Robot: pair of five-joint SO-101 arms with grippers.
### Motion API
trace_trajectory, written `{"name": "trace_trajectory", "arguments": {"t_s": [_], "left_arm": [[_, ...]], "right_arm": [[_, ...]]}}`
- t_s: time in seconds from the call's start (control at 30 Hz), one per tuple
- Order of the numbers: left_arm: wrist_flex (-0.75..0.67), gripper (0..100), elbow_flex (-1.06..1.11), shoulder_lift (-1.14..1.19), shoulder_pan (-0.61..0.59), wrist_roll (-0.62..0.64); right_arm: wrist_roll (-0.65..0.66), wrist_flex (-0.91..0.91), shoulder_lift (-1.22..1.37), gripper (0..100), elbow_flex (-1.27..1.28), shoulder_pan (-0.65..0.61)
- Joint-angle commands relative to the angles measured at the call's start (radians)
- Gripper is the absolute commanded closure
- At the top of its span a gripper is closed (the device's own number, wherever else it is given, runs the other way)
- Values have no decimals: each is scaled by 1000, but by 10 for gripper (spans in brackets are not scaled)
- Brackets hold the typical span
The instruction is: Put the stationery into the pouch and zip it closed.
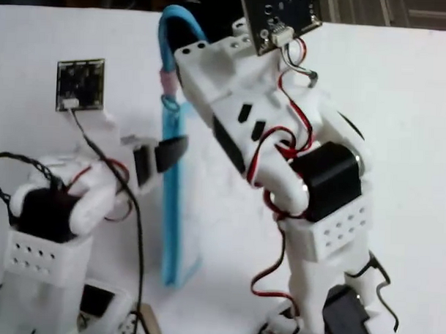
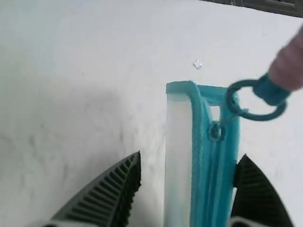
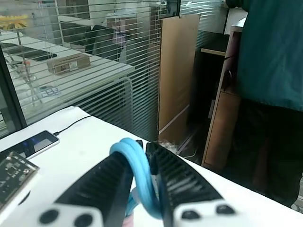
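The teal pouch (image 1: 173,209) stands on its edge on the white table, a long narrow strip seen from above. Its end (image 2: 203,156) lies between the fingers of my left gripper (image 2: 189,158), which is open. One finger (image 2: 258,189) is close against the pouch and the other finger (image 2: 113,194) stands apart from it. A teal ring (image 2: 255,101) hangs from the zip slider (image 2: 216,130) and leads up through a pink bead (image 1: 169,81) to a blue loop strap (image 1: 175,30). My right gripper (image 3: 139,151) is shut on that blue strap (image 3: 139,175), held above the far end of the pouch.
The right arm's white body (image 1: 282,162) with red wires stands over the table's middle. A wooden block (image 1: 150,322) lies at the near edge by the left arm's base. A small scrap (image 2: 198,65) lies beyond the pouch. A phone (image 3: 28,144) rests on the table's far part.
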Motion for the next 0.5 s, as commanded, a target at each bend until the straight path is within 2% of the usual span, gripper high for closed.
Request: {"name": "trace_trajectory", "arguments": {"t_s": [0.0,0.23,0.47], "left_arm": [[-57,683,5,5,-1,12],[-152,764,9,5,1,9],[-180,766,38,93,68,12]], "right_arm": [[9,-24,-44,981,-6,2],[9,-24,-44,981,-6,2],[9,-24,-44,981,-6,2]]}}
